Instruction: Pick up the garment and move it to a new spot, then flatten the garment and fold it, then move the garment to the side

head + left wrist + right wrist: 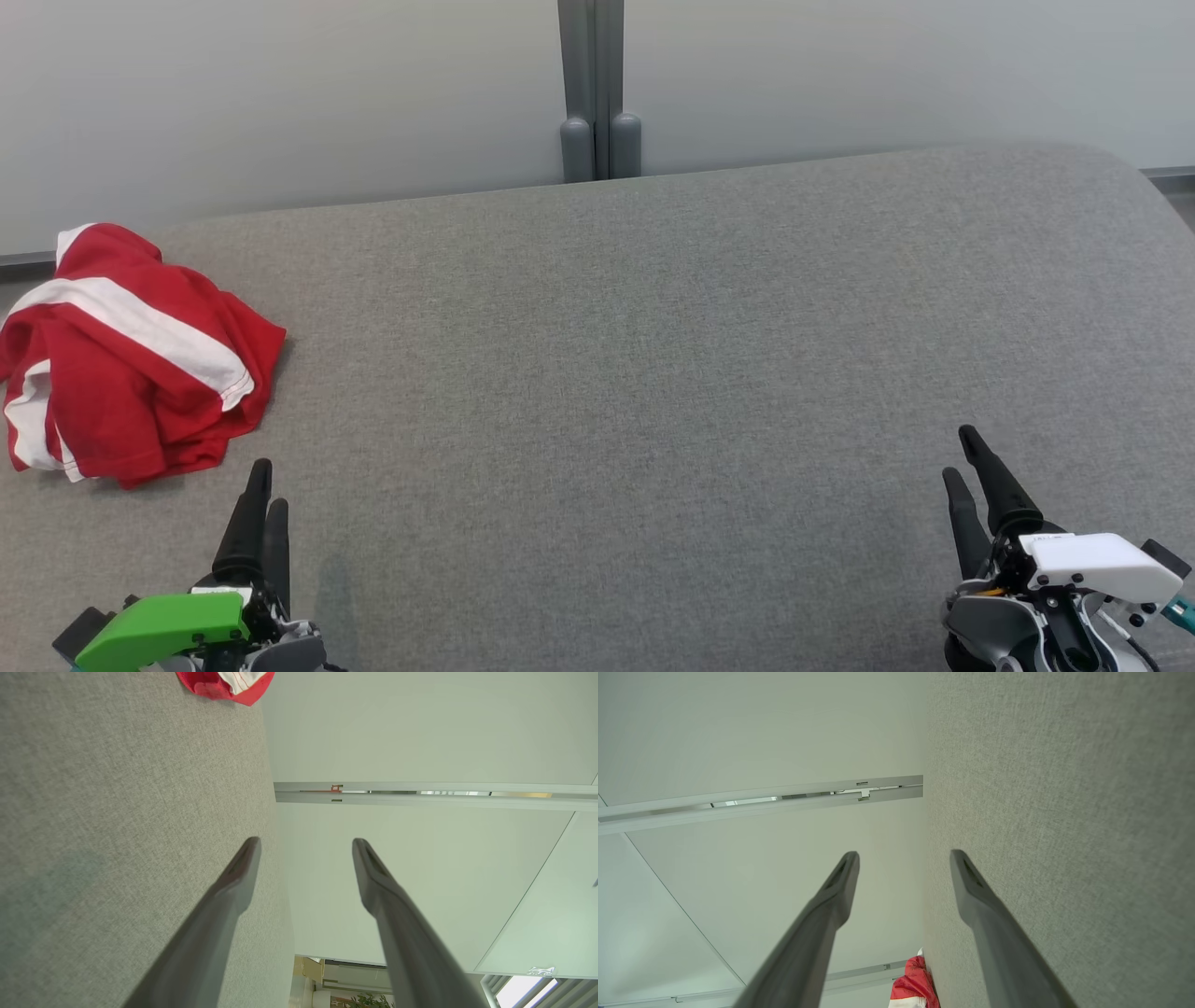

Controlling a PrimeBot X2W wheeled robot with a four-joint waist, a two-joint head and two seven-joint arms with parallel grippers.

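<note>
Red, white-striped garment (131,364); grey surface (653,373)

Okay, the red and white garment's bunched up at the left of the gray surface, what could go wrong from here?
1. The garment lies crumpled by the left edge of the gray surface; a nudge from the open left gripper might push it off.
2. Its layers are bunched, so a pinch may catch one fold and drag the rest.
3. The open right gripper is far across, so a two-handed grab looks awkward.
</note>
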